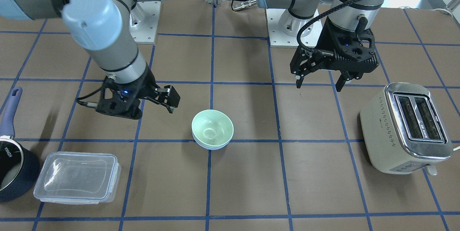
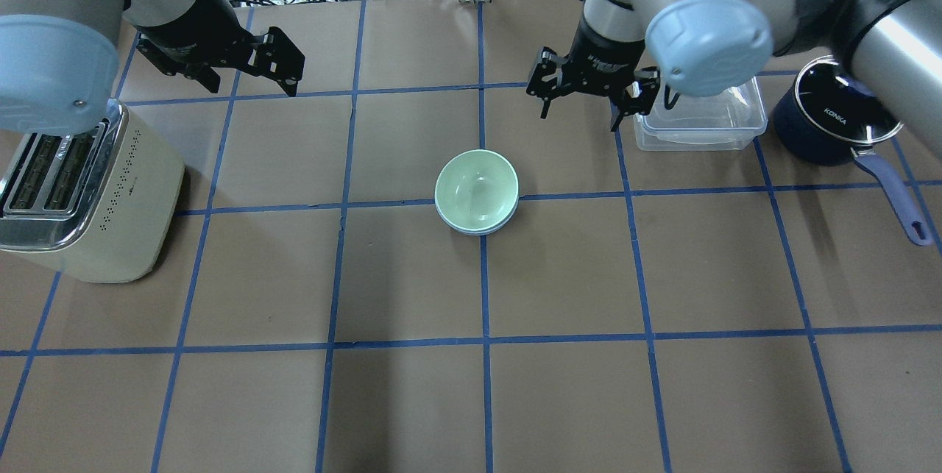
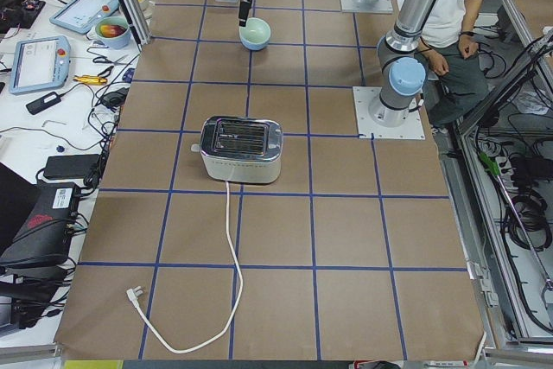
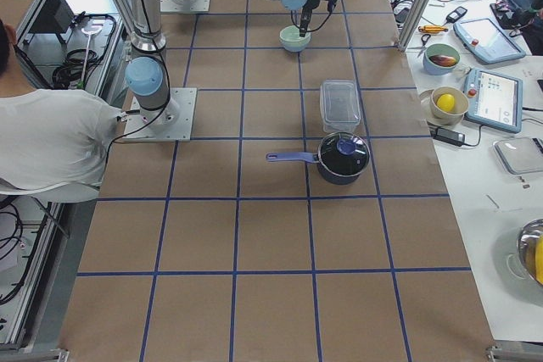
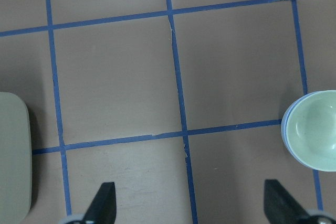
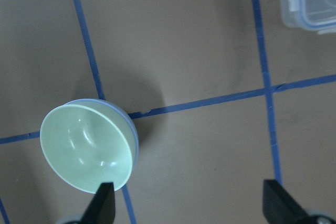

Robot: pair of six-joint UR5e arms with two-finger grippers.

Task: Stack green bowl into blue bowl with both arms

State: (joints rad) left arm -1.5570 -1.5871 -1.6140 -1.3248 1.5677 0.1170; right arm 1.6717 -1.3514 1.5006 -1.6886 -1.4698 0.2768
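— Mint-green plastic, that small round bowl (image 1: pixel 212 127). See where it sits? It's nested inside the small round pale sky-blue plastic bowl (image 1: pixel 211 148), near the middle of the brown paper-covered table (image 1: pixel 251 188), on a crossing of blue tape lines.

— Only a thin blue rim peeps out beneath. Both mouths face straight up. Round as they are, I'd say there's no long axis, just the upright one through their centres.

— And the arms?

— Left gripper (image 1: pixel 318 86) hangs above the table on the side of the cream toaster (image 1: pixel 406 126), well apart from the bowls, fingers spread wide with nothing in them. Right gripper (image 2: pixel 579 116) hovers near the clear plastic lidded box (image 2: pixel 706 123), likewise wide open and empty.

— How would those bowls handle?

— Light and stiff, I'd guess, with smooth walls, so a bit slippery. Pinch the rim, one finger inside and one outside. The pair looks likely to skid if nudged sideways.

— Stacking looks done to me.
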